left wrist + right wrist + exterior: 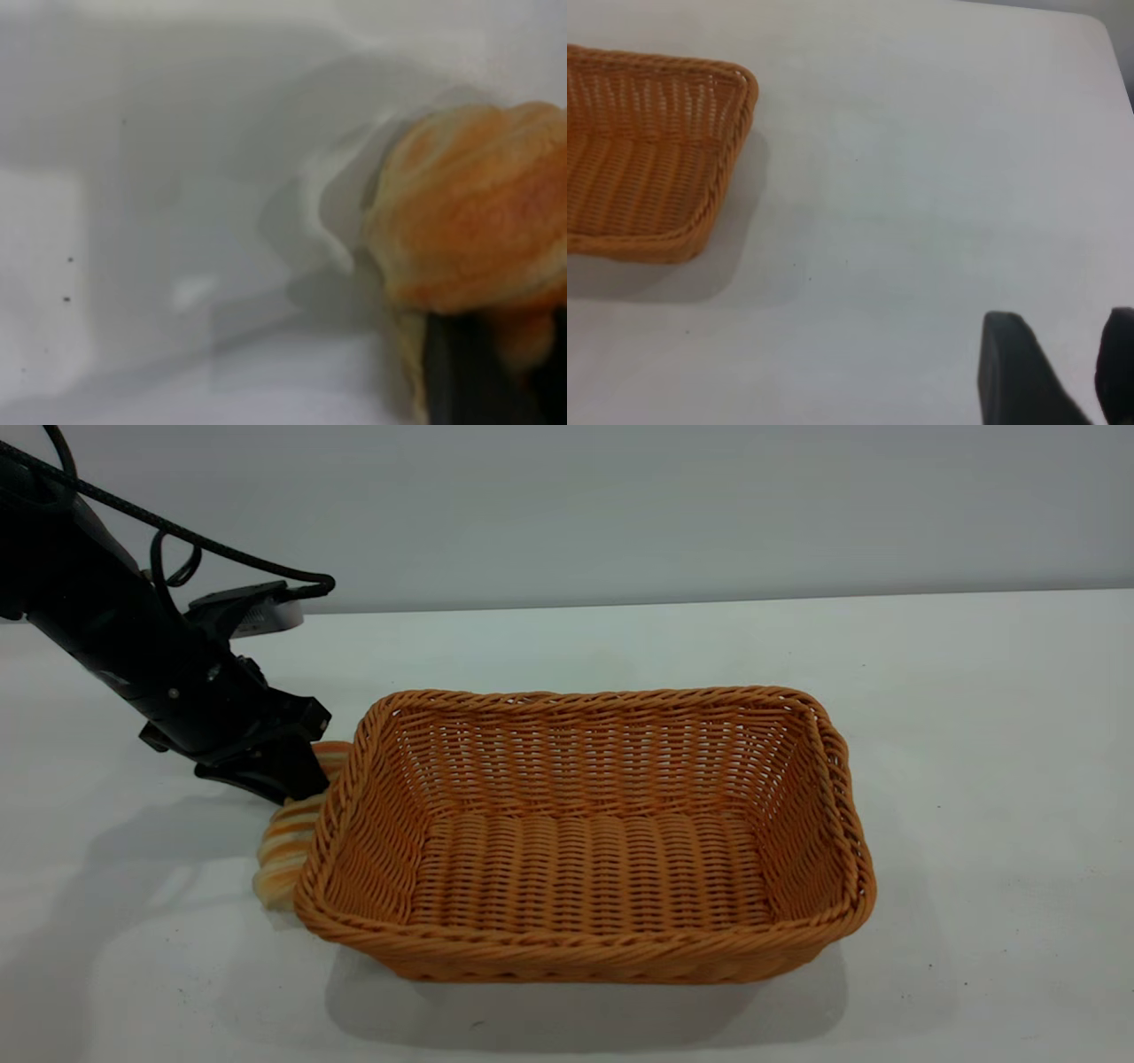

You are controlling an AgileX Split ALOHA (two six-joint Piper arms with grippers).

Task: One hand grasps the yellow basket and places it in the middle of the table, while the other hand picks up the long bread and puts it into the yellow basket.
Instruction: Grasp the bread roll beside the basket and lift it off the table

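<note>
The white table (974,735) meets a plain gray wall (620,505). The yellow basket (580,948) sits in the middle (nothing inside). The long bread (285,850) lies just beside it, grasped by the left gripper (279,779). The right gripper (1063,372) hovers well apart, fingers spread.

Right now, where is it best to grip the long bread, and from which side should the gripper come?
Probably across its narrow middle, from above. The long bread lies flat on the table, tight against the yellow basket, which blocks that side. The left gripper is already over it.
</note>
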